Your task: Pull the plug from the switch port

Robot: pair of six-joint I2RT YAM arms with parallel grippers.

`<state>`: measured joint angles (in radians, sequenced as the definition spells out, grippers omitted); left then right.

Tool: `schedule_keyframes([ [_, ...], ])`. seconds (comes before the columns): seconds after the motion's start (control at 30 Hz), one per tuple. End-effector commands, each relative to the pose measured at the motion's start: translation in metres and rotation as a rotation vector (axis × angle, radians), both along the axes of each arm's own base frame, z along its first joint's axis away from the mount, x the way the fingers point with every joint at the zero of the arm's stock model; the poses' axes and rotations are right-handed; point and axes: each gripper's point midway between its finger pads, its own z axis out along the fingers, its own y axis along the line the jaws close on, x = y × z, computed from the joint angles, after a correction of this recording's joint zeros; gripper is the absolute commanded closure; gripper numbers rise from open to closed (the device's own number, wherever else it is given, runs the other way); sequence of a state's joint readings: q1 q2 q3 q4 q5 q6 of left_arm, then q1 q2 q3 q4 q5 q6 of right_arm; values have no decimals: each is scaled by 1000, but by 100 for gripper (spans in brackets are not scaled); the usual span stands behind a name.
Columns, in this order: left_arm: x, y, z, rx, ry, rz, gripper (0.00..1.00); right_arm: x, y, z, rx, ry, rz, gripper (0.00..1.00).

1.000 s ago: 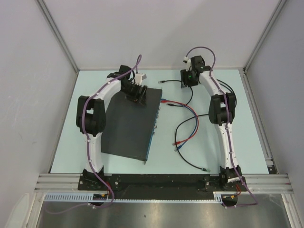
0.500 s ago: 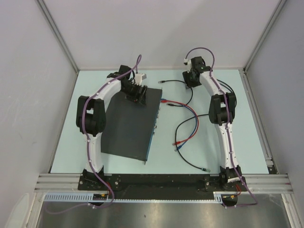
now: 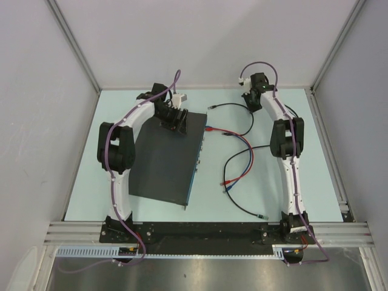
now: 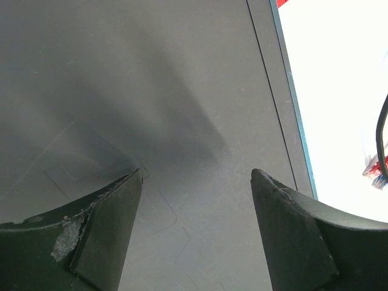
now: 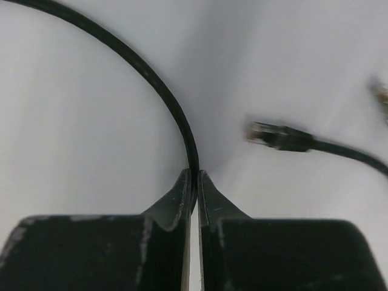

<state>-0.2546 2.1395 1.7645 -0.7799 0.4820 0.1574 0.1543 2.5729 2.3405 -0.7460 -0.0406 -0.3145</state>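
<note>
Pale table (image 3: 79, 182): right gripper (image 5: 195, 176) pinches black cable (image 5: 151, 79) (near the switch (image 3: 167, 160)).

A robotics lab test cell: plain grey panel walls (image 3: 36, 91) held in aluminium posts (image 3: 73, 45) box in a pale table (image 3: 88, 182), and aluminium rails (image 3: 73, 233), a black base plate (image 3: 206, 233) and a slotted cable duct (image 3: 200, 255) run along its near edge.

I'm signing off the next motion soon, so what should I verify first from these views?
1. Right gripper shut on the black cable: ok.
2. Left gripper open over the switch: ok. Pressing on it: cannot tell.
3. Red plug seated in a port: cannot tell. It sits at the switch's socket face.
4. Held cable leads into a socket: cannot tell.
5. Loose black plug clear of the right gripper: ok.
</note>
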Motion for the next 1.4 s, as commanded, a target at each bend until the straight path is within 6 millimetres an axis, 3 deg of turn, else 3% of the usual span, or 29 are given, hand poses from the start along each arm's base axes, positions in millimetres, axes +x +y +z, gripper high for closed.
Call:
schedule_keyframes([
  [0.0,-14,31,-43,119,115,48,19,16,-73,69,-189,-127,-5,95],
  [0.07,-14,29,-45,114,121,48,19,17,-85,87,-247,-154,41,96],
  [0.17,-13,27,-46,104,133,50,19,-1,-95,100,-279,-126,89,97],
  [0.2,-12,26,-47,99,138,49,19,-6,-97,117,-275,-147,89,98],
  [0.23,-11,25,-47,95,139,48,19,-14,-100,107,-268,-116,91,98],
  [0.33,-8,23,-49,88,141,49,19,-25,-118,113,-282,-101,57,98],
  [0.37,-7,22,-49,86,143,51,19,-31,-122,107,-294,-77,62,98],
  [0.4,-7,21,-51,82,148,52,19,-34,-144,106,-300,-67,29,99],
  [0.47,-8,20,-52,74,156,53,19,-37,-168,104,-320,-56,-3,99],
  [0.67,-8,20,-52,74,157,52,19,-31,-220,105,-447,-99,-90,98],
  [0.73,-8,20,-51,74,153,51,19,-27,-222,105,-448,-118,-132,78],
  [0.77,-8,21,-50,77,151,49,19,-25,-217,108,-423,-125,-133,63],
  [0.8,-9,21,-48,77,149,49,19,-14,-196,120,-311,-177,-127,45],
  [0.87,-8,22,-43,80,133,36,19,-13,-162,132,-130,-183,-85,36],
  [1.0,-9,22,-30,88,129,-14,19,-8,-63,170,254,-247,88,15],
  [1.07,-3,23,-18,91,96,-42,19,-10,-18,173,372,-242,149,7],
  [1.1,0,24,-15,101,78,-46,19,-14,2,173,460,-225,206,7],
  [1.13,6,23,-6,98,46,-56,20,-18,37,171,538,-201,240,7],
  [1.23,16,22,15,98,7,-65,20,-24,86,158,770,-87,245,9],
  [1.33,17,21,31,92,-7,-84,20,-30,112,134,959,54,256,15],
  [1.37,15,21,33,92,-4,-87,19,-40,121,126,1043,145,244,21],
])
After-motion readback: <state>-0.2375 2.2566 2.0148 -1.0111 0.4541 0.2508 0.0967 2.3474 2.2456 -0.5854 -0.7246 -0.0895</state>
